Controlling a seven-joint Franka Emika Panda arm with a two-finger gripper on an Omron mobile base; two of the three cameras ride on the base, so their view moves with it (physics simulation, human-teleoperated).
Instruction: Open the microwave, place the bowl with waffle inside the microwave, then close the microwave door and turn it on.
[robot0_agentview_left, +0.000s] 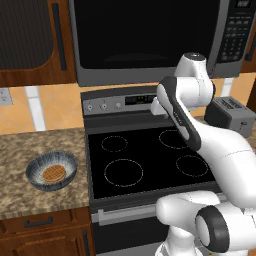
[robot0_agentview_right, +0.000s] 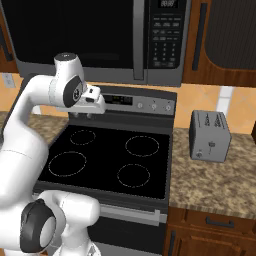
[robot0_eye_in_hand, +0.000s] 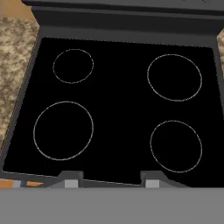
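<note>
Above the black glass stove top (robot0_eye_in_hand: 118, 109), the two-finger gripper (robot0_eye_in_hand: 109, 177) hovers with jaws apart, holding nothing. The wide dark glossy microwave door (robot0_agentview_left: 145, 35) is shut, so reaching its vertical grey handle (robot0_agentview_right: 139, 40) likely comes first; the blue-grey streaked bowl (robot0_agentview_left: 51, 171) with the golden waffle (robot0_agentview_left: 52, 173) waits near the speckled counter's (robot0_agentview_left: 30, 145) front edge.

Speckled stone counter (robot0_agentview_left: 30, 145), bowl (robot0_agentview_left: 51, 171) left of stove top (robot0_agentview_left: 145, 160), toaster (robot0_agentview_right: 210, 135) right

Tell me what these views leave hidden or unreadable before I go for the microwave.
- Microwave inside: dark closed door hides it, both base views.
- Door handle: left base view, the arm covers its lower end.
- Panel labels: too small, right base view.
- Pincer: only the fingertips show, hand view; nothing between them.
- Bowl with waffle: far side unseen.
</note>
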